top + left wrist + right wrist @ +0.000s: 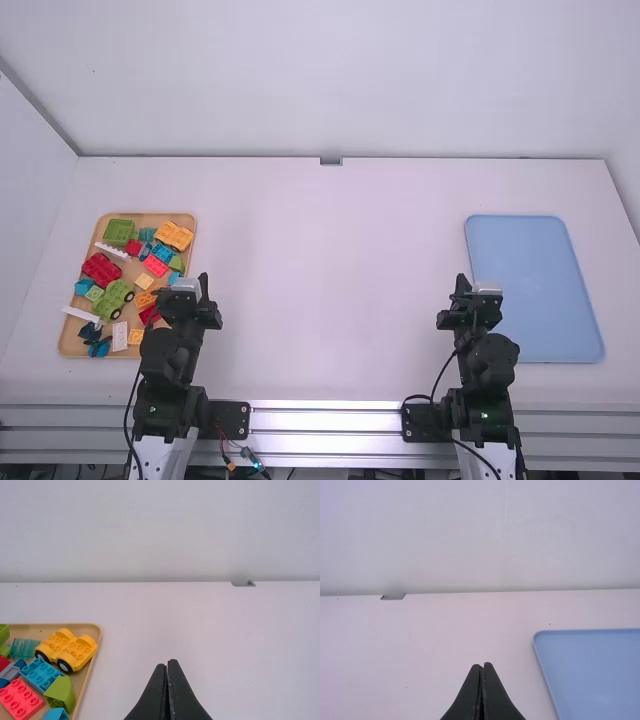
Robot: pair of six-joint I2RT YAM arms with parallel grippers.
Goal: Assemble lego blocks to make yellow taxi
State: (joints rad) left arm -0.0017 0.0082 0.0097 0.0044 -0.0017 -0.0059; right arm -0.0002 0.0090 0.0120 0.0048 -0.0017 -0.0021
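Note:
My left gripper point(204, 286) stands near the right edge of the wooden tray; in its wrist view the left gripper point(168, 662) is shut with nothing between its fingers. My right gripper point(462, 282) is beside the blue tray's left side; the right wrist view has the right gripper point(482, 666) shut and holding nothing. A yellow car base point(174, 236) with black wheels lies at the tray's far right corner; in the left wrist view the yellow car base point(67, 649) sits upright on its wheels. An orange-yellow block point(145, 281) and another yellow block point(136, 336) lie nearer.
The wooden tray point(84, 250) at the left holds several green, red, blue and white blocks, including a green car base point(113, 299) and a clear teal piece point(24, 649). A bare blue tray point(535, 285) lies at the right, with white tabletop between the trays.

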